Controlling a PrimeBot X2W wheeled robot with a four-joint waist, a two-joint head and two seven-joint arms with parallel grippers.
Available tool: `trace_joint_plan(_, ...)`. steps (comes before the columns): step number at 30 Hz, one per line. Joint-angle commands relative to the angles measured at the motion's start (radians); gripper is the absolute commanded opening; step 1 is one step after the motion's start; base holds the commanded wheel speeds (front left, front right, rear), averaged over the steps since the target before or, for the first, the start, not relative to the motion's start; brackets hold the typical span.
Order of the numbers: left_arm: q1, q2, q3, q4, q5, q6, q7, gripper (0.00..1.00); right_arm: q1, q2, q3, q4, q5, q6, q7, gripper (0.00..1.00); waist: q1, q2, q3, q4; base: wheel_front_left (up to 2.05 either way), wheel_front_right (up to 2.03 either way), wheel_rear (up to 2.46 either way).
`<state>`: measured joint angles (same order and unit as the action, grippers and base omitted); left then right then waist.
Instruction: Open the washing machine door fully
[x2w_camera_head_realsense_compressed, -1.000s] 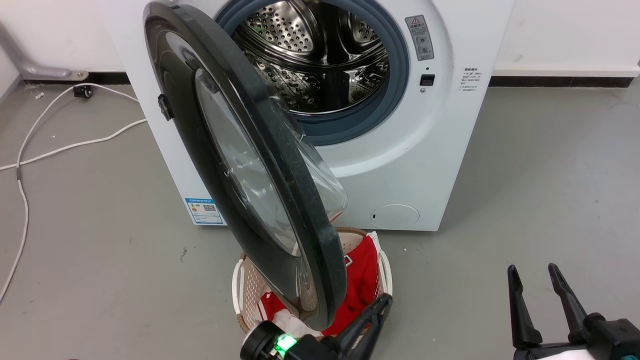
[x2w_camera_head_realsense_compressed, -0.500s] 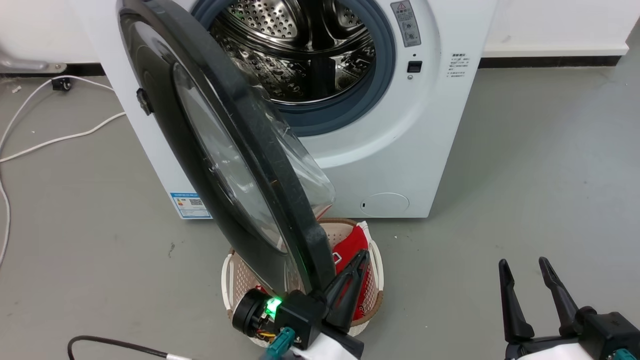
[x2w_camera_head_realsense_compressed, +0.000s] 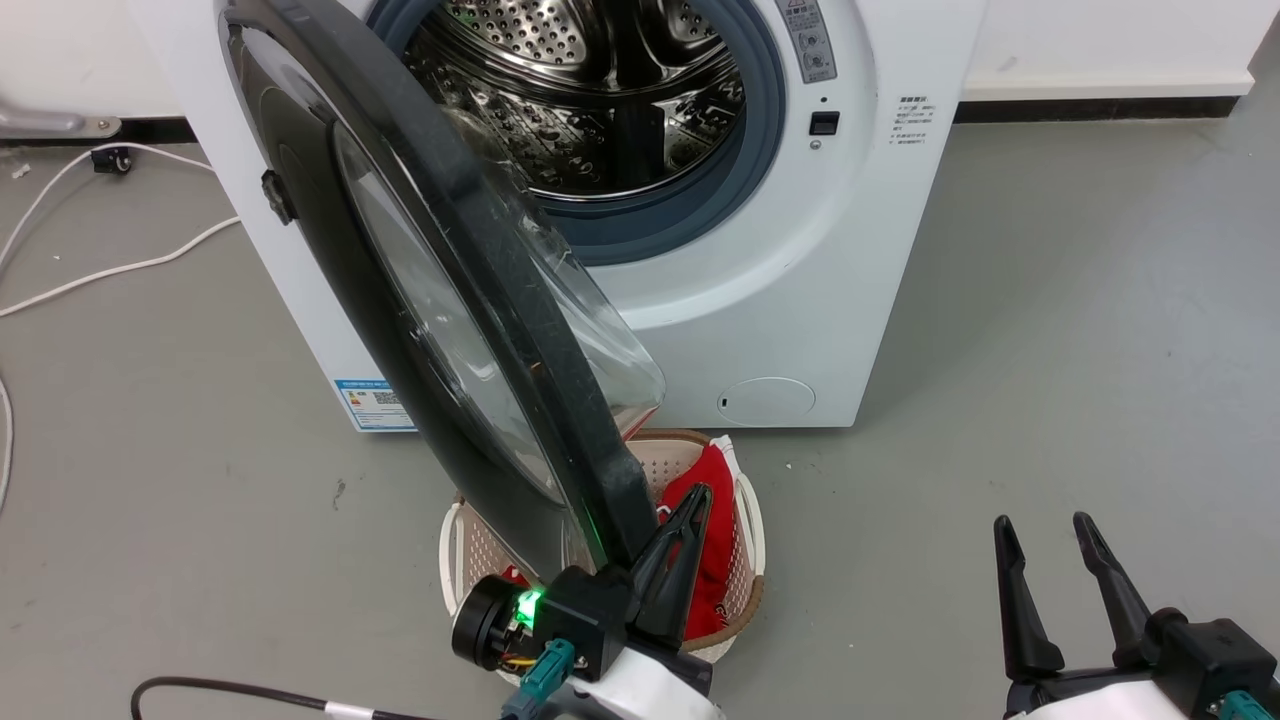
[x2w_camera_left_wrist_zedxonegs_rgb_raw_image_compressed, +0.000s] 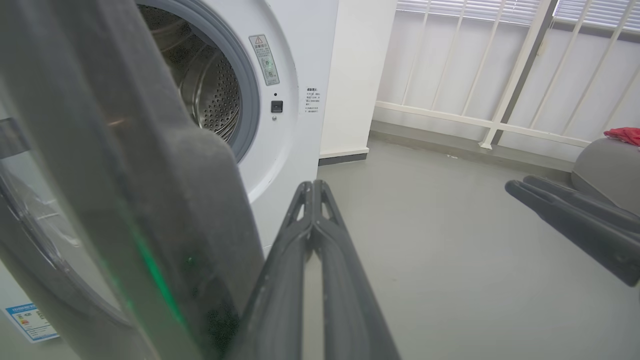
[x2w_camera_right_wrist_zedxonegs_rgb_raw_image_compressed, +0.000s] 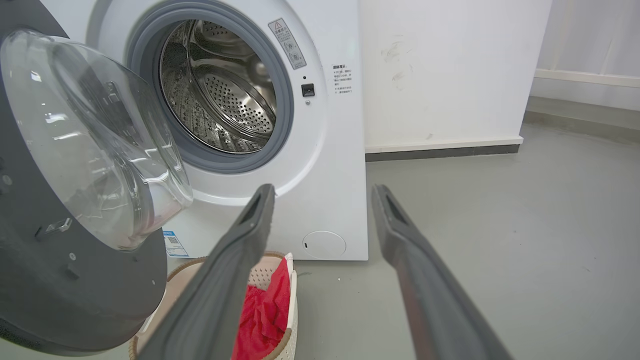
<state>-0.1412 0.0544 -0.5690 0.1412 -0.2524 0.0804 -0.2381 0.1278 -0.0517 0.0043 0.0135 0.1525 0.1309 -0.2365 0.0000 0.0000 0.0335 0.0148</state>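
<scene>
The door (x2w_camera_head_realsense_compressed: 450, 330) is seen approx. half open, hinged at the left of the machine (x2w_camera_head_realsense_compressed: 800, 280) and standing out over the basket (x2w_camera_head_realsense_compressed: 478, 560). The L gripper (x2w_camera_head_realsense_compressed: 692, 505) is shown w/ fingers pressed together, nothing clamped, laid along the inner side of the door's lower rim. Whether contact is actually made can't be told, as the rim is blurred in the wrist view. The R gripper (x2w_camera_head_realsense_compressed: 1042, 525) is seen well apart from the door, fingers spread, idle.

Risks: the door would be pushed by a smooth closed pair only (no grasp), so the rounded rim could be slipped off and the door left short of full swing. If the L gripper is carried low, the basket just beneath could be knocked or dragged. The glass bowl (x2w_camera_head_realsense_compressed: 610, 350) could be struck if the push is aimed too far inboard.

Contents: red cloth (x2w_camera_head_realsense_compressed: 722, 560) is piled in the basket, w/ a bit of white beside it. The drum (x2w_camera_head_realsense_compressed: 600, 90) looks empty as far as is shown.
</scene>
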Motion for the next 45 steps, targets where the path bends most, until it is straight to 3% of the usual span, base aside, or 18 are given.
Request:
trace_joint_plan(1, 0.012, 0.01, 0.02, 0.002, -0.007, 0.015, -0.005, 0.0, -0.009, 0.003, -0.001, 0.003, 0.008, 0.0, -0.002, 1.0, 0.0, 0.0, -0.001, 0.004, 0.0, 0.0, 0.0)
trace_joint_plan(24, 0.184, 0.088, 0.068, -0.172, -0.016, 0.123, 0.009, 0.0, 0.03, 0.003, -0.005, -0.004, -0.01, 0.0, 0.011, 1.0, 0.0, 0.0, -0.045, 0.123, 0.0, 0.0, 0.0)
trace_joint_plan(36, 0.25, 0.133, 0.123, -0.278, -0.019, 0.184, 0.019, 0.0, 0.029, 0.003, -0.014, -0.013, -0.009, 0.0, 0.01, 1.0, 0.0, 0.0, -0.041, 0.246, 0.0, 0.0, 0.0)
trace_joint_plan(45, 0.243, 0.174, 0.208, -0.267, -0.053, 0.204, 0.007, 0.0, 0.015, 0.003, -0.015, -0.026, -0.02, 0.0, 0.019, 1.0, 0.0, 0.0, -0.025, 0.309, 0.0, 0.0, 0.0)
